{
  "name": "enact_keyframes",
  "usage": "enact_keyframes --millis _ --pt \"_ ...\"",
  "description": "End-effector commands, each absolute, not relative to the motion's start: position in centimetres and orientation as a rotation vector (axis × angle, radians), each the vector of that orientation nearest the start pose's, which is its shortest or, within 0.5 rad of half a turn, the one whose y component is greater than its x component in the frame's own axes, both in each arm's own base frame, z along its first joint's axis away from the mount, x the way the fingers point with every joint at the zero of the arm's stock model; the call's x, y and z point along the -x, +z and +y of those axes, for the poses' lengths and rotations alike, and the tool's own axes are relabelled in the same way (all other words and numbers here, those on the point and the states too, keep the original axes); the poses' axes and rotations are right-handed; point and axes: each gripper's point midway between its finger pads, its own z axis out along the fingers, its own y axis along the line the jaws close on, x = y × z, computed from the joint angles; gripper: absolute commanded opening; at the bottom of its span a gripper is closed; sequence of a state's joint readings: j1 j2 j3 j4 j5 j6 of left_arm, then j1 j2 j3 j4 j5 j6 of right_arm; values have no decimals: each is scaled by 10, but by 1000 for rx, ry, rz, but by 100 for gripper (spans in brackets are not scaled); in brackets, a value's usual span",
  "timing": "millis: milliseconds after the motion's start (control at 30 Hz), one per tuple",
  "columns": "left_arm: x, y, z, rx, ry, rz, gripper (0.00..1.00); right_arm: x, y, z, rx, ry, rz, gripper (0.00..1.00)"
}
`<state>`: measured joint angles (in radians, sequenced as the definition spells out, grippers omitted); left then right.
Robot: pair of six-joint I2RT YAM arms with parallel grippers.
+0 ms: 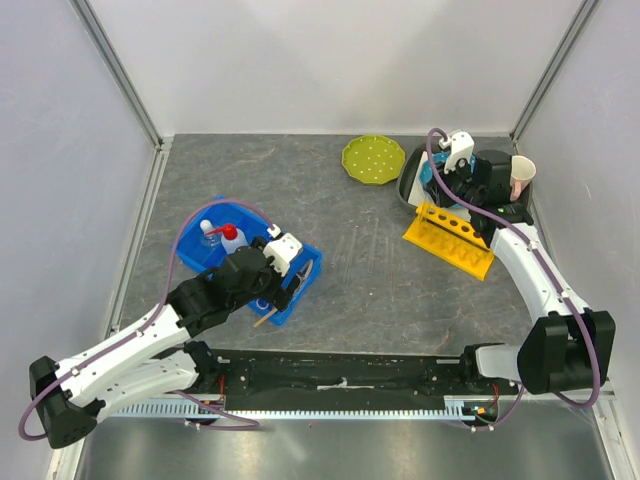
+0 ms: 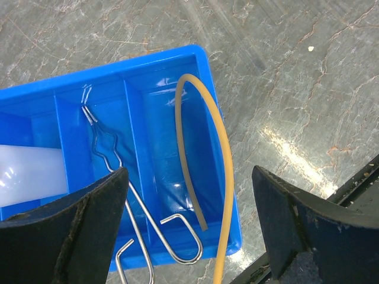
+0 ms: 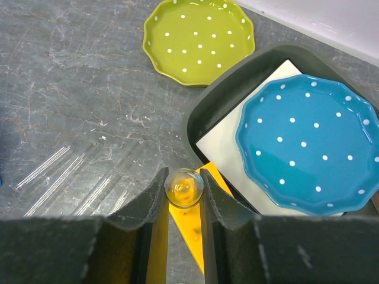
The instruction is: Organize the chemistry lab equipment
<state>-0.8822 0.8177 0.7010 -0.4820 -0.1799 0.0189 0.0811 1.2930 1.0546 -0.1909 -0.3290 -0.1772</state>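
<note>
Front-left on the bench [image 1: 380,290], the tan rubber tube [image 2: 222,148], draped over the rim of the blue tray [image 2: 177,56], could be dragged out; the left gripper [image 2: 189,236] is held wide open, empty, above it. Back-right, 1 glass tube [image 3: 184,188], pinched upright by the right gripper [image 3: 184,195] above the yellow rack [image 1: 448,240], could be chipped if misaligned.

Both arms are the same build, left arm [image 1: 120,355] and right arm [image 1: 525,262]: smooth white shells on the long links, chunky black housings at the joints and bases. A purple cable [image 1: 174,268] loops along each. There's a white camera block [image 1: 284,248] at each wrist. The fingers [image 2: 89,236] are thick matte black wedges with rough edges.
</note>
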Motion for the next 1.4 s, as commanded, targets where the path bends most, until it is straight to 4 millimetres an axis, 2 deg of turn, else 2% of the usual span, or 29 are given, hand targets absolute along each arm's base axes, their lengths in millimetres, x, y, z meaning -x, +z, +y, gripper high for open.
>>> enact_keyframes --millis 0,367,633,733,767,833,967,1000,1033,1067,1133,1200,1233,1267,1300,1333,1367 --pt "-199 176 -191 -876 -307 1946 91 -404 227 80 469 238 1913 16" --pt "-198 177 -190 -876 -312 1939 92 -405 208 81 480 250 1949 17" --pt "-199 178 -188 -862 -305 1934 93 -401 170 86 512 293 2011 19" --pt "-200 181 -187 -847 -301 1923 94 -398 162 87 517 306 2021 22" --pt "-201 181 -187 -843 -299 1922 95 -397 159 87 522 308 2024 27" --pt "-202 182 -186 -832 -291 1920 95 -394 162 88 528 313 2012 32" --pt "-202 193 -190 -793 -332 1902 100 -391 188 89 535 311 1956 59" --pt "-202 198 -194 -776 -362 1891 100 -387 202 92 547 318 1927 64" --pt "-202 205 -198 -777 -390 1874 100 -383 209 93 561 325 1917 74" --pt "-199 211 -205 -723 -459 1889 100 -379 217 94 605 325 1890 80" --pt "-194 224 -224 -730 -571 1882 100 -367 236 94 622 338 1850 98" --pt "-188 231 -242 -724 -689 1905 98 -355 248 91 626 340 1821 98" --pt "-189 244 -250 -713 -732 1890 97 -352 250 87 615 350 1813 98" --pt "-191 235 -261 -707 -759 1948 95 -348 252 85 606 359 1804 98" --pt "-191 237 -268 -706 -788 1962 94 -342 258 87 604 379 1777 98" --pt "-195 242 -275 -693 -798 1977 94 -340 252 78 576 385 1789 98" --pt "-200 229 -284 -685 -793 2041 92 -335 254 83 594 433 1768 98"
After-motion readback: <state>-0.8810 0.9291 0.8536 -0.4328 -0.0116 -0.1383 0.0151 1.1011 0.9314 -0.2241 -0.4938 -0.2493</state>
